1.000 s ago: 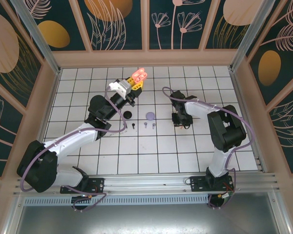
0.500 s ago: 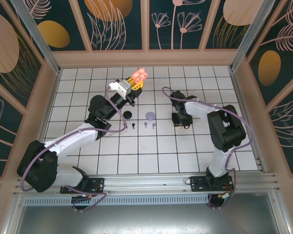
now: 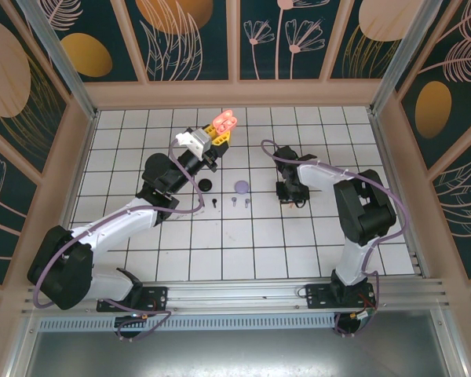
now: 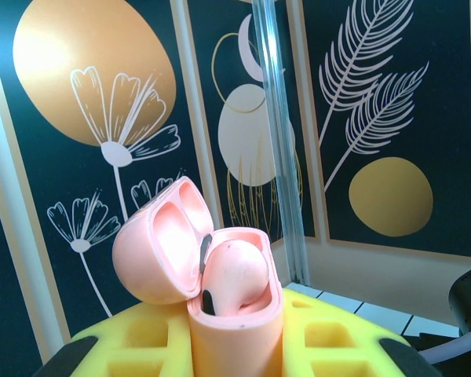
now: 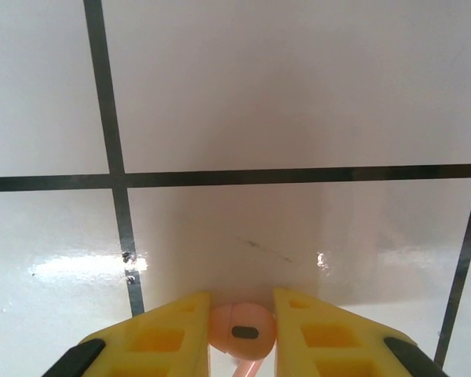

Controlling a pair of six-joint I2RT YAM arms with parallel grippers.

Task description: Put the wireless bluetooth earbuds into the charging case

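Grabbing step, we reckon: our right gripper [image 5: 242, 318] is sitting low on the white tiled table [image 5: 298, 94], jaws closing around a coral-pink stemmed plastic earbud [image 5: 243, 334]. Our left gripper [image 4: 235, 355] is clamping the open coral-pink pebble-shaped charging case [image 4: 153, 251] aloft, one matching earbud [image 4: 237, 271] seated inside. Next we're needing a clean lift, then stem-down into the case.

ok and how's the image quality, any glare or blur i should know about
Right wrist: glare streaks on the glossy tile, a soft shadow ahead of the yellow fingers, coral earbud between them fairly sharp. Left wrist: coral case bright and in focus, wall panels crisp too. Top external: even light, frame posts splay outward from lens distortion, lilac disc and pegs small but resolvable.
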